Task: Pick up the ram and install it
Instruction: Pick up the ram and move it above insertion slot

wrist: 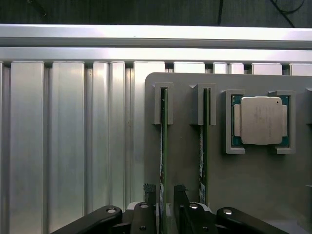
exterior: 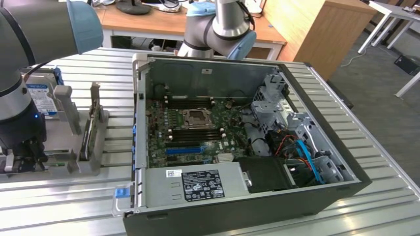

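Exterior view: the arm is reaching down at the exterior view's left, its gripper (exterior: pixel 25 158) hanging low over a grey parts holder (exterior: pixel 72 147) on the slatted aluminium table (exterior: pixel 78 206). It is working well apart from the open computer case (exterior: pixel 262 216), where the motherboard (exterior: pixel 196 132) is lying exposed. A hard drive (exterior: pixel 41 101) is standing behind the holder.

Wrist view: the ram (wrist: pixel 163 141) is standing on its long edge in a slot of the holder, showing as a thin green strip. A second stick (wrist: pixel 204 141) is sitting just beside it, and a processor (wrist: pixel 262 120) is resting in its own nest further along. The fingers (wrist: pixel 147 204) are straddling the ram, one on each side with a sliver of gap showing, so the jaws are standing apart and gripping nothing.

The stick is probably going to feel light and stiff but brittle, with delicate chips and contacts. Pinching across its two flat faces near the mid-length, clear of the contact edge, looks safest. An off-centre hold is likely to let it tilt.
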Available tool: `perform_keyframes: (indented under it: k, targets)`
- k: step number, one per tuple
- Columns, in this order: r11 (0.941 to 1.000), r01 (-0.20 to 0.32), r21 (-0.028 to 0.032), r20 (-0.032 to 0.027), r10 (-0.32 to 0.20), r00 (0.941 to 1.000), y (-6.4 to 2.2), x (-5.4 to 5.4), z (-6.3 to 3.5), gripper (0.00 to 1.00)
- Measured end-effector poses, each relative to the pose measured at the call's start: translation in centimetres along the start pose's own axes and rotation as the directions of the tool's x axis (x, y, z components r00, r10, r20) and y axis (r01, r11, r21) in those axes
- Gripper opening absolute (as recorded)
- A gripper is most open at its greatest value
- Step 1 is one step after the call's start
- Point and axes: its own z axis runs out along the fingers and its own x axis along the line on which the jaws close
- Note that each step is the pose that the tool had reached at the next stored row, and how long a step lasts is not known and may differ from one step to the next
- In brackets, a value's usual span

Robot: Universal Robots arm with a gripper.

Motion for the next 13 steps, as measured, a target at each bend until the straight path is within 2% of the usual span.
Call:
perform_keyframes:
  k: [1,13]
  targets:
    - [1.0000,0.000,0.0000,0.0000,0.000,1.0000,0.00,0.00,0.00,0.24]
    - [1.0000,0.000,0.0000,-0.0001,0.000,1.0000,0.00,0.00,0.00,0.24]
